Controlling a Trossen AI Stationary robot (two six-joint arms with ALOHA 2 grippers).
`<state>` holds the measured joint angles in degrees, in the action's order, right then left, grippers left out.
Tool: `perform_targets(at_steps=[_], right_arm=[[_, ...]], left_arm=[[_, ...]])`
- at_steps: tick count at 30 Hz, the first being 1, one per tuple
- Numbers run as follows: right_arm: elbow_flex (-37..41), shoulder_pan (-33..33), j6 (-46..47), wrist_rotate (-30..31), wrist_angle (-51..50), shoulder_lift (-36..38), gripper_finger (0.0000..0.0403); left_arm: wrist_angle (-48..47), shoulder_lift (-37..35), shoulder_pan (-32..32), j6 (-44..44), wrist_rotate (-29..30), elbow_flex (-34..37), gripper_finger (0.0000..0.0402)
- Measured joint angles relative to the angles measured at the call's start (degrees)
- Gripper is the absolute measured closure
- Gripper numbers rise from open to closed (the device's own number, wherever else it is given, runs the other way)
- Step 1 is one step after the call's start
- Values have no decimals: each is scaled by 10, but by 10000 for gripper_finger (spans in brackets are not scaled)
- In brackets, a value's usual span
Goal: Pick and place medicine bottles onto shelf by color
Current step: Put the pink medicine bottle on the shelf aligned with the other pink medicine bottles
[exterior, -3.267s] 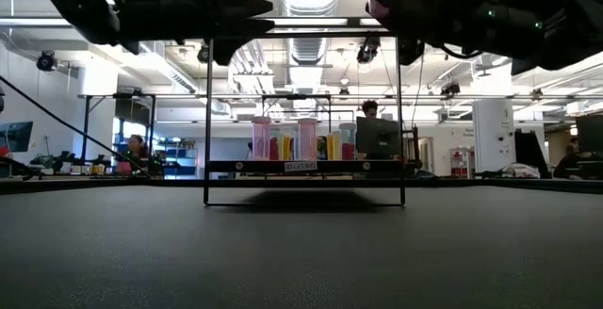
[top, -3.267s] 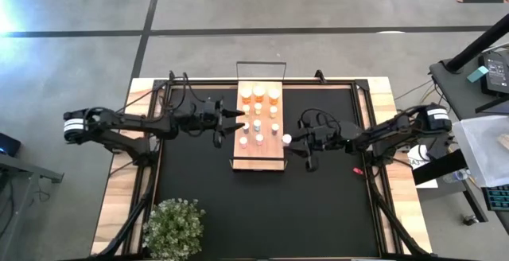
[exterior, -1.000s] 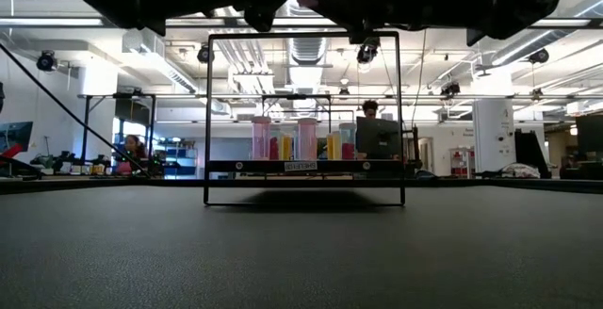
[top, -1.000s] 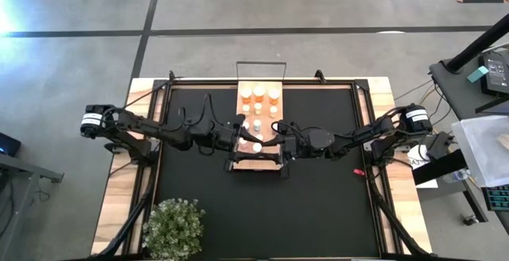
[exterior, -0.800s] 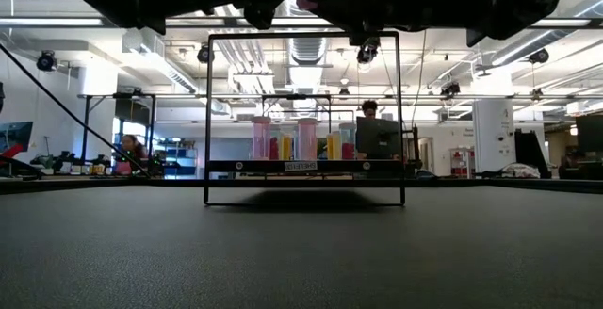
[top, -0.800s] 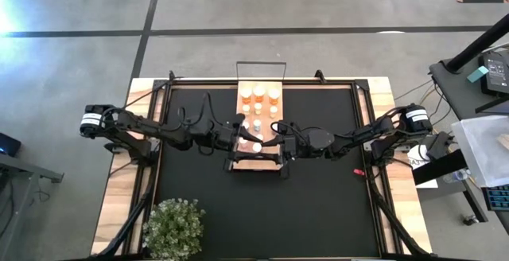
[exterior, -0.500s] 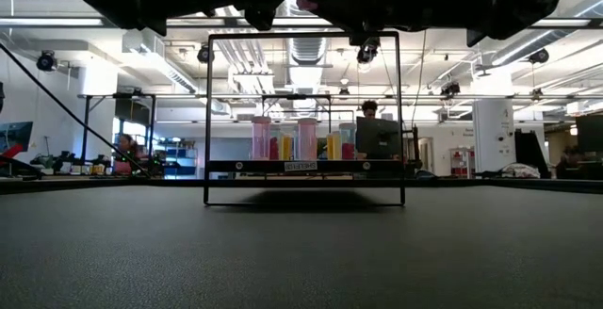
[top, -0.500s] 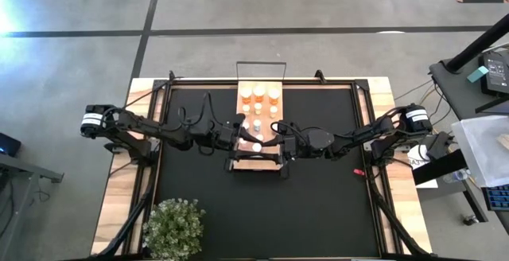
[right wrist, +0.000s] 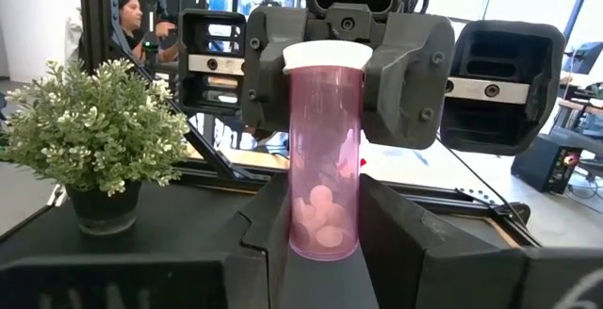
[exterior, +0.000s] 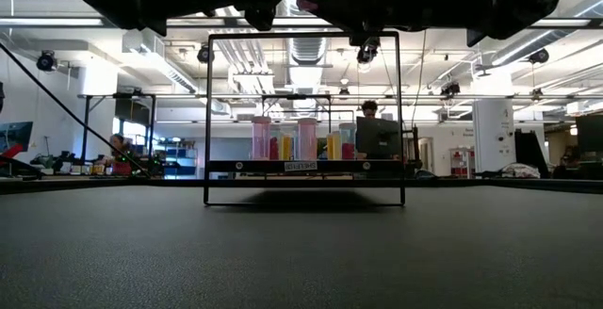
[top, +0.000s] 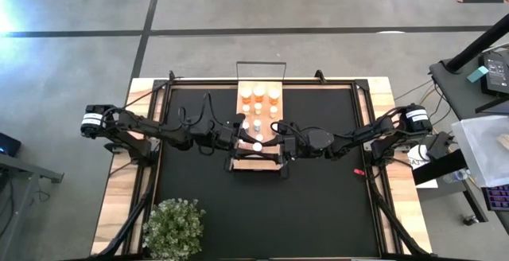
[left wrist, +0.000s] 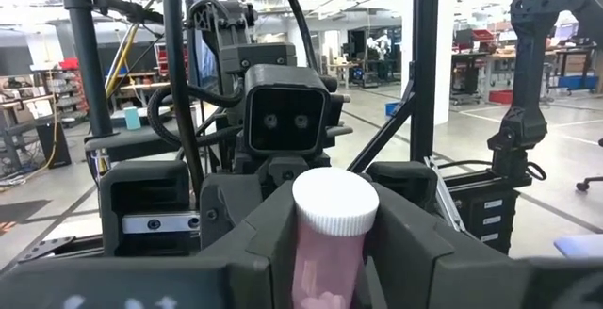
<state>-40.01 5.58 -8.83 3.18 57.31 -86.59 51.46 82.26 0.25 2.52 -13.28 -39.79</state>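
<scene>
Both grippers clamp one pink bottle [right wrist: 323, 154] above shelf's [top: 274, 108] near end: left gripper [top: 242, 140], right gripper [top: 274, 144]. High view gives you only its white cap; R wrist view shows pills inside.

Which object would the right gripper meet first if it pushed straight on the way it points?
Most likely the left gripper, which faces it head-on, shut on the upper part of the same slim pink white-capped medicine bottle that the right gripper holds lower down. Depth is hard to judge.
</scene>
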Motion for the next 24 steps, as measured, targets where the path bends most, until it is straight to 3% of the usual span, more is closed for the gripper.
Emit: perform_targets(at_steps=[6, 17, 24], right_arm=[[0, 0, 9, 0, -8, 0, 295], [-1, 0, 6, 0, -33, 3, 225], [-42, 0, -8, 0, -116, 7, 223]], left_arm=[[-4, 0, 0, -3, 0, 0, 305], [-16, 0, 0, -9, 0, 8, 305], [-16, 10, 0, -23, 0, 9, 304]])
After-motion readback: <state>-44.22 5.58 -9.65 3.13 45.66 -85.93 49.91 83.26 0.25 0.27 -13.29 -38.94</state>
